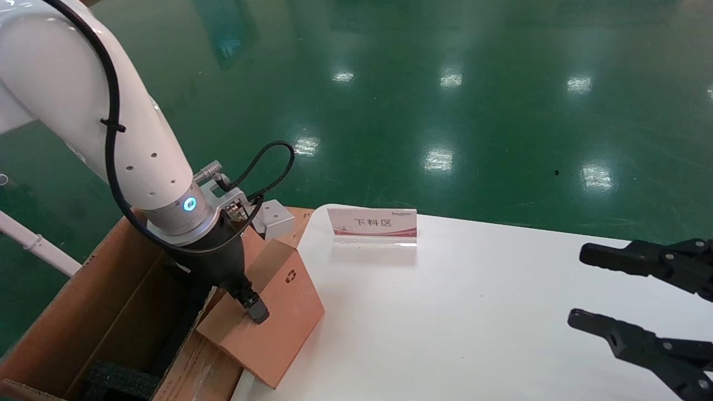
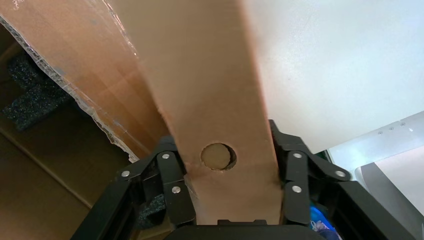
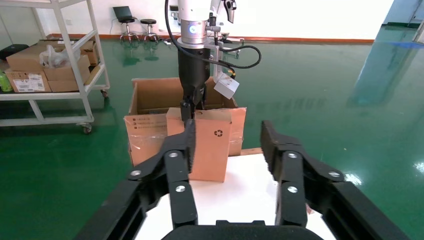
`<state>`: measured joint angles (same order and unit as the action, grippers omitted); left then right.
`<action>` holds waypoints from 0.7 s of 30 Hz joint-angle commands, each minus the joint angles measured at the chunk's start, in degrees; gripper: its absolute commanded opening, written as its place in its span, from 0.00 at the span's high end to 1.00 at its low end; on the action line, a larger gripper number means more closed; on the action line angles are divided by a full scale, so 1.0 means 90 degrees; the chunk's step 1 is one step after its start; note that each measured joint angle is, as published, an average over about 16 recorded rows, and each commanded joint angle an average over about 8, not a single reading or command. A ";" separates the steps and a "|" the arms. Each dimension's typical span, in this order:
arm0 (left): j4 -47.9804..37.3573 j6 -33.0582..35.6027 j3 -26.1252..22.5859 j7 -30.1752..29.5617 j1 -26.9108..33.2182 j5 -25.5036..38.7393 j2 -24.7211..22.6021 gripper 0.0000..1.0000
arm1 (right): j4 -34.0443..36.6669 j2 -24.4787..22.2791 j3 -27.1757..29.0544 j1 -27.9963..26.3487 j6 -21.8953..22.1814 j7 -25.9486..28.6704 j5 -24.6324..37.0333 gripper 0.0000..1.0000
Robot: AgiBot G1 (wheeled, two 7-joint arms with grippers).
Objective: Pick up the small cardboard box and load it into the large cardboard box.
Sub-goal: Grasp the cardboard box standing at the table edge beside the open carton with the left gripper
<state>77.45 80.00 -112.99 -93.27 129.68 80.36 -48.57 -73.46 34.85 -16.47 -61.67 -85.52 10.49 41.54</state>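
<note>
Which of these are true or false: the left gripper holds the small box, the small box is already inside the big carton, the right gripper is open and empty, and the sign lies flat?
1. The left gripper holds the small box. False: it is still closing around it.
2. The small box is inside the big carton. False: it stands on the table edge beside it.
3. The right gripper is open and empty. True.
4. The sign lies flat. False: it stands upright.
</note>
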 commanded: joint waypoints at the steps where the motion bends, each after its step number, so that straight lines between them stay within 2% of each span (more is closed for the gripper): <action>1: 0.0002 0.0001 0.0001 -0.0001 0.0001 -0.0001 0.0000 1.00 | 0.0000 0.0000 0.0000 0.0000 0.0000 0.0000 0.0000 1.00; 12: -0.0079 0.0088 0.0119 0.0185 0.0257 -0.0066 0.0034 1.00 | 0.0003 0.0000 -0.0002 -0.0002 -0.0001 -0.0002 0.0000 1.00; 21: -0.0149 0.0594 0.0681 0.0532 0.1643 -0.0389 0.0378 1.00 | 0.0005 -0.0001 -0.0006 -0.0004 -0.0001 -0.0004 -0.0003 1.00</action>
<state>75.71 85.67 -107.35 -88.39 144.65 77.36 -45.80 -73.41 34.84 -16.53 -61.71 -85.53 10.46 41.52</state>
